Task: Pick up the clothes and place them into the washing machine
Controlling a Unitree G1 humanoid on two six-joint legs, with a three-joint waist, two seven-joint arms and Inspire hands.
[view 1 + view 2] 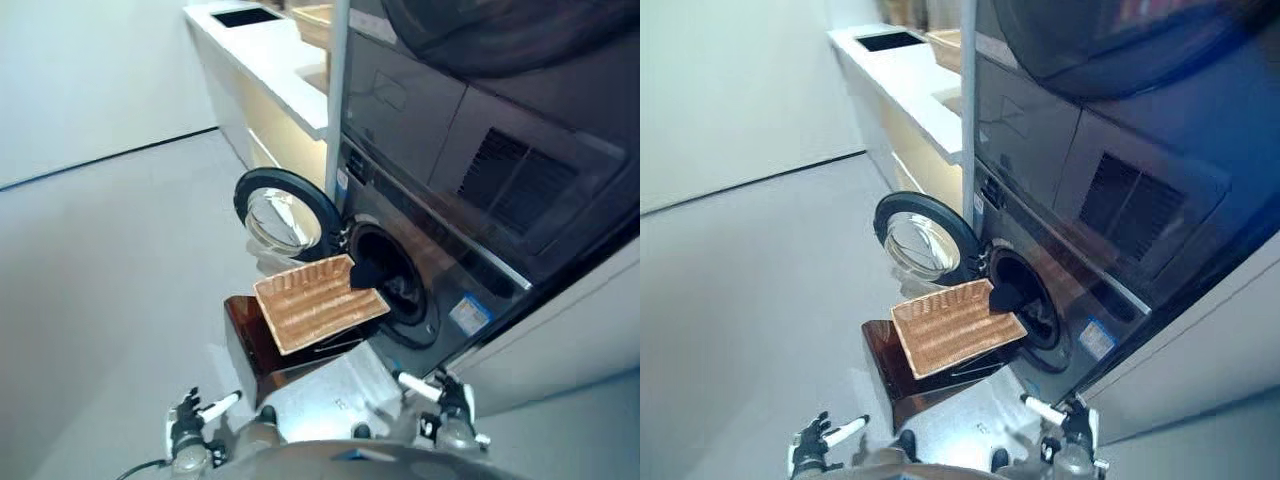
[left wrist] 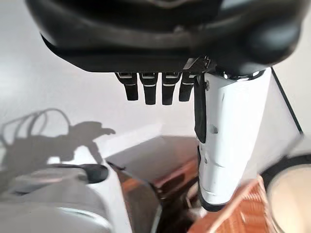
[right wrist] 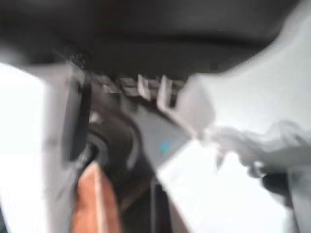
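Note:
A dark piece of clothing [image 1: 366,272] hangs at the lower rim of the washing machine's round opening [image 1: 402,288], touching the far corner of a wicker basket [image 1: 315,302]. The basket lies on a brown stool [image 1: 243,336] and shows only its woven bottom. The machine's round door [image 1: 285,212] stands swung open to the left. My left hand [image 1: 190,420] is low at the near left, fingers relaxed and holding nothing; its wrist view shows its white-covered thumb [image 2: 226,141] out straight. On the near right, short of the machine, my right hand [image 1: 447,400] holds nothing either.
A second machine [image 1: 480,110] is stacked above the washer. A white counter [image 1: 262,62] with a dark inset top runs along the wall to the far left of it, and a metal pole [image 1: 337,100] stands at the machine's corner. Grey floor [image 1: 110,280] spreads to the left.

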